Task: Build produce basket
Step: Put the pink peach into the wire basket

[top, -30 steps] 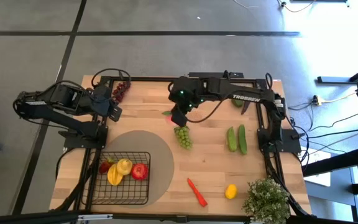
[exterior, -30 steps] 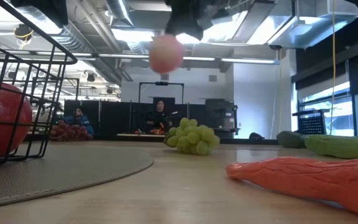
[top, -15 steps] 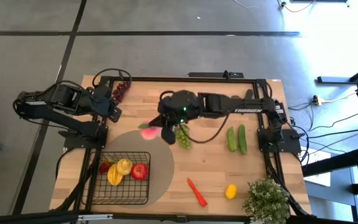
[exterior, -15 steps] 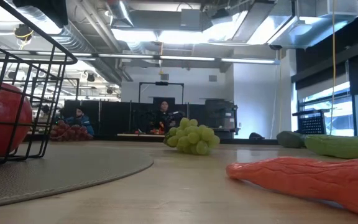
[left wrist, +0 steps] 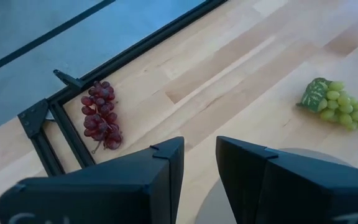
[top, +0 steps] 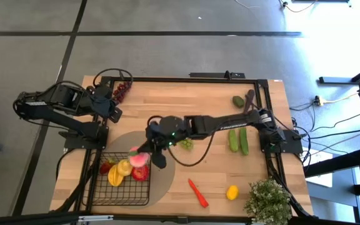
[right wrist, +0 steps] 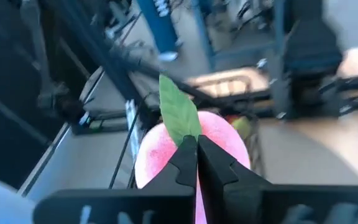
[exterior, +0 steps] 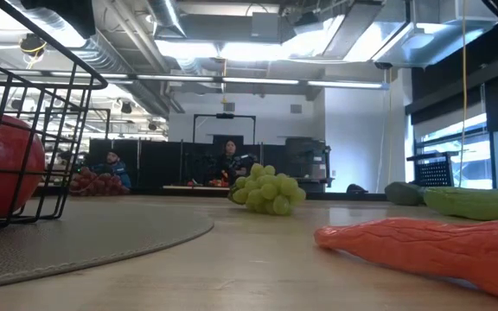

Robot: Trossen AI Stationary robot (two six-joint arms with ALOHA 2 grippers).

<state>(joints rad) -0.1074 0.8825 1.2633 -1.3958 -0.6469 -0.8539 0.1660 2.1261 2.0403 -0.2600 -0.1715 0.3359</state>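
Pink peach (top: 139,160) hung over the basket (top: 102,195), pinched by its green leaf (right wrist: 178,112) between the shut fingers of the right gripper (top: 147,153). The leaf grip made sense: it's a thin tab the jaws could clamp flat, whereas the round body was probably too wide and slippery. The right arm stretched from its base at 3 o'clock across to the basket's upper right corner, so the peach sat above the red apple (top: 140,173) and yellow fruit (top: 119,172) already inside. The basket stood on the round tan mat (top: 164,164) at 7 o'clock of the table. My read: transport done, release pending.

The left gripper (left wrist: 199,163) was parked at 10 o'clock, fingers slightly apart with a narrow gap, nothing between them, looking down at the purple grapes (top: 122,91) by the frame corner.

Still loose on the wood:
- green grapes (top: 185,143) near centre, just beside the right arm
- two cucumbers (top: 237,139) at 3 o'clock
- a green fruit (top: 238,100) at 1 o'clock
- red chili (top: 197,192) and lemon (top: 232,192) at 5 o'clock

The potted plant (top: 267,200) stood at the 5 o'clock corner, not part of the load.
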